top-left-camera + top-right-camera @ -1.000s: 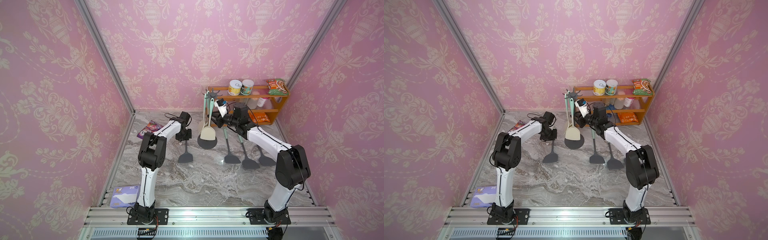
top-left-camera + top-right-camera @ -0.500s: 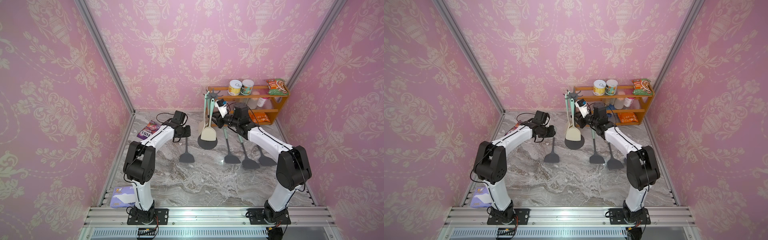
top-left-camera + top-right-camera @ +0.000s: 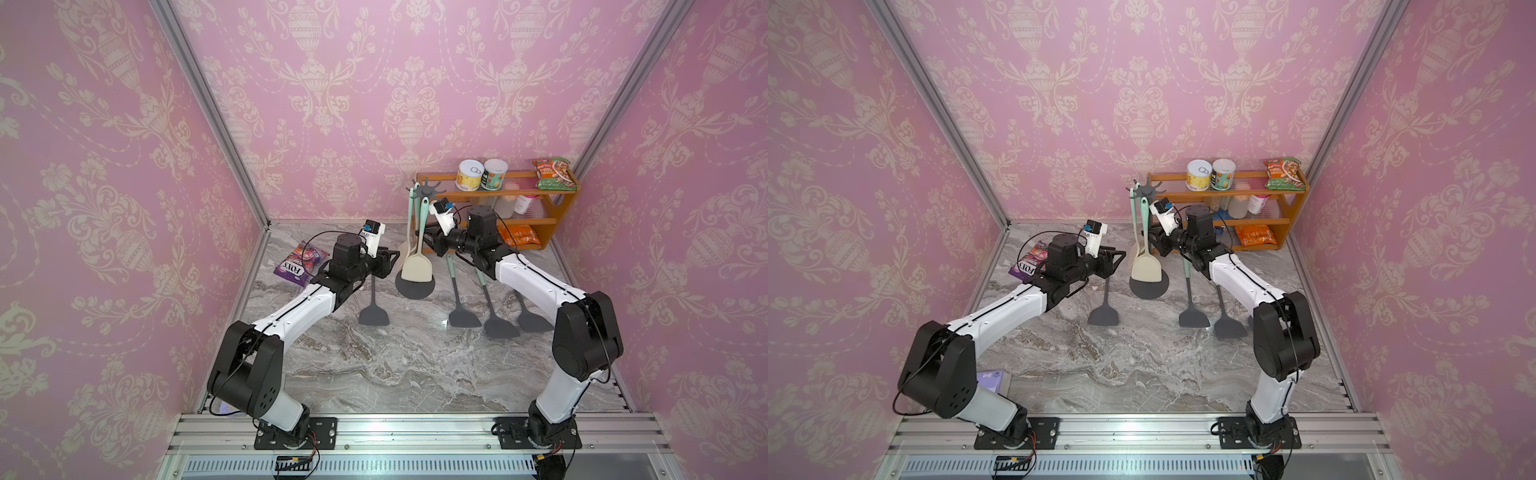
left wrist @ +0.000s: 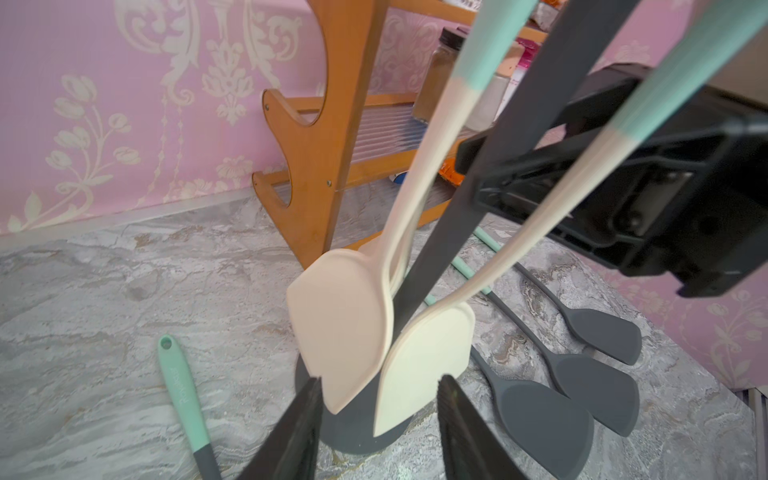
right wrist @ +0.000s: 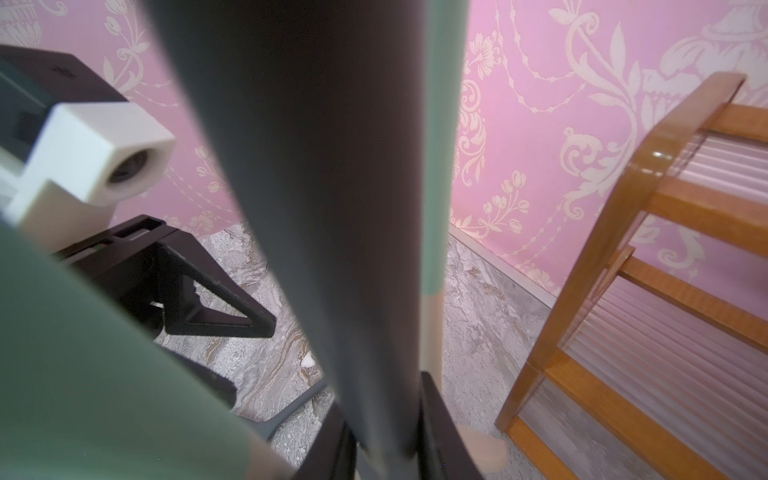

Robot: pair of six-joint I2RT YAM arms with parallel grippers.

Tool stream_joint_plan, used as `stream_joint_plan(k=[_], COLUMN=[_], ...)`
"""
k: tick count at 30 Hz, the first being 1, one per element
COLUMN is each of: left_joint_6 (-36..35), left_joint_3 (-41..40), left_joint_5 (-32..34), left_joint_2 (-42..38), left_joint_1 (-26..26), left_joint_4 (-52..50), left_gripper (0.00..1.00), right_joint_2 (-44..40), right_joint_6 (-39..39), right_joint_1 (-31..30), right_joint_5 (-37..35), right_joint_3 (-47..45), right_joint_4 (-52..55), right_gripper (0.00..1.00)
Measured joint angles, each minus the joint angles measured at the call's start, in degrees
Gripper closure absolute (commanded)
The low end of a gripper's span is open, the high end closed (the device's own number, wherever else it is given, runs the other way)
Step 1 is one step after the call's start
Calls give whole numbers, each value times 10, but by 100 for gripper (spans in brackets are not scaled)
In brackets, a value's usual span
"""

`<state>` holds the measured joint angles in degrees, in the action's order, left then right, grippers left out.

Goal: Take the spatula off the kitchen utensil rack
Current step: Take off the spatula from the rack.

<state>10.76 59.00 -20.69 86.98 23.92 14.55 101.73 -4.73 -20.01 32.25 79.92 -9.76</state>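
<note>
Our right gripper [image 3: 433, 244] clamps the thin pole of the dark grey kitchen utensil rack [image 3: 415, 291]. Our left gripper [image 3: 392, 262] gapes empty beside the cream-bladed, mint-handled spatula [image 3: 417, 269] hanging from its hooks: light and floppy-bladed, we judge, best pinched on the stiffer handle.

The left arm [image 3: 299, 309] and the right arm [image 3: 536, 278] share one build: glossy white link shells with a thin dark seam, joined by bulky matte black housings. Thin black cables [image 3: 318, 236] loop beside the wrists. Each wrist bears a white camera block [image 3: 372, 237] topped with a small blue part. The black fingers [image 4: 293, 436] are wedge-shaped, their inner faces seemingly ribbed. Black base plates [image 3: 328, 428] sit underneath.
</note>
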Motion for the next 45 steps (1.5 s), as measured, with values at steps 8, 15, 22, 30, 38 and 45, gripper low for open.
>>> stream_joint_plan(k=[8, 15, 22, 30, 38, 45], left_joint_6=[-48, -80, -86, -86, -86, -86], left_joint_3=[-19, 24, 91, 120, 140, 161], left_joint_5=[62, 146, 176, 171, 165, 166], left_joint_2=[-70, -49, 9, 47, 66, 91], left_joint_1=[82, 108, 108, 108, 112, 112], left_joint_4=[70, 80, 89, 91, 99, 100], left_gripper=[53, 57, 58, 59, 59, 63], right_joint_2=[-5, -12, -12, -12, -12, -12], right_joint_6=[10, 33, 46, 48, 48, 48], right_joint_1=[0, 0, -2, -4, -4, -4], right_joint_5=[-13, -30, -42, -48, -48, -48], right_joint_3=[-12, -33, -37, -37, -37, -37], right_joint_4=[-16, -48, -60, -61, -60, -60], right_gripper=[100, 100, 100, 100, 100, 100])
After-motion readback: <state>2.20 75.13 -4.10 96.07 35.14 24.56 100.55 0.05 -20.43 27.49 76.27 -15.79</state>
